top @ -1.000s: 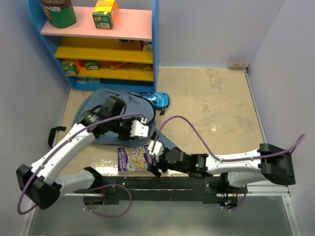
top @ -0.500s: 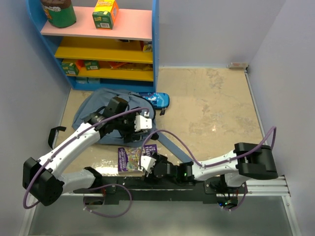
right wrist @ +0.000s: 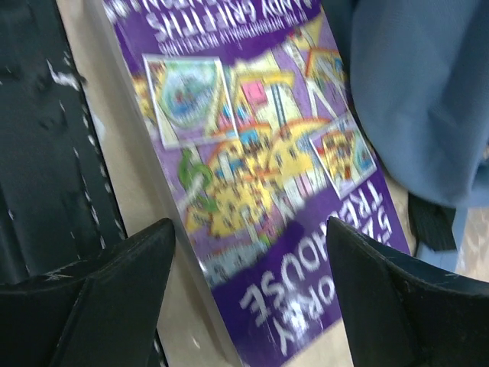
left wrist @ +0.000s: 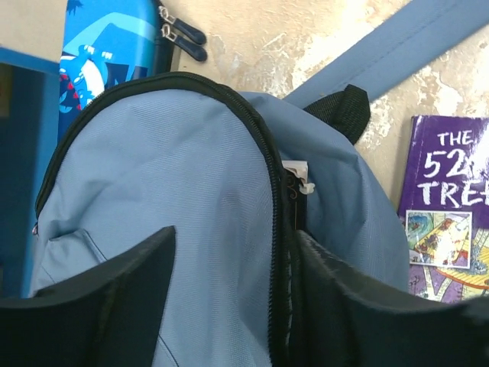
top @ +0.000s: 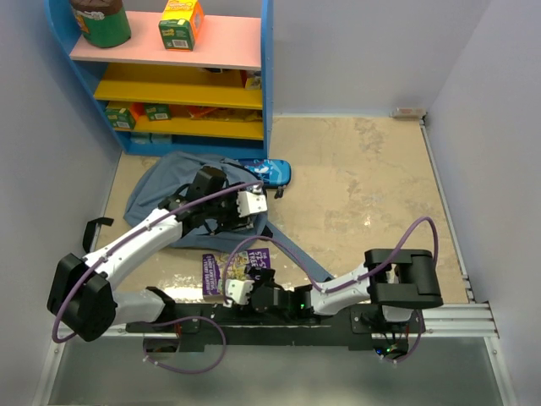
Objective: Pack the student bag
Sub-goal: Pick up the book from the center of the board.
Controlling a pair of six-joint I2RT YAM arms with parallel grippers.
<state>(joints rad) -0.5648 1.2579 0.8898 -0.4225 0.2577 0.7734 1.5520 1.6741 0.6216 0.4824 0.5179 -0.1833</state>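
The student bag (top: 165,182) is a slate-blue backpack lying flat in front of the shelf. My left gripper (top: 254,207) hovers low over its right edge. In the left wrist view the left gripper (left wrist: 233,290) is open; bag fabric (left wrist: 168,168) and the black zipper line lie between the fingers, unpinched. A purple picture book (top: 232,269) lies near the front edge. My right gripper (top: 226,289) is open just above it. In the right wrist view the right gripper (right wrist: 252,283) straddles the book (right wrist: 260,176) near its near corner, with the bag (right wrist: 420,99) beyond.
A glossy blue pencil case (top: 266,169) lies behind the bag, also visible as pencil case (left wrist: 107,46). The blue shelf unit (top: 182,85) stands at the back left. A bag strap (top: 292,254) runs across the floor. The black base rail (right wrist: 38,153) borders the book.
The right arm has swung left along the near edge, bringing its gripper from the book's right side to over its near right part. The left gripper has shifted toward the shelf on the bag.
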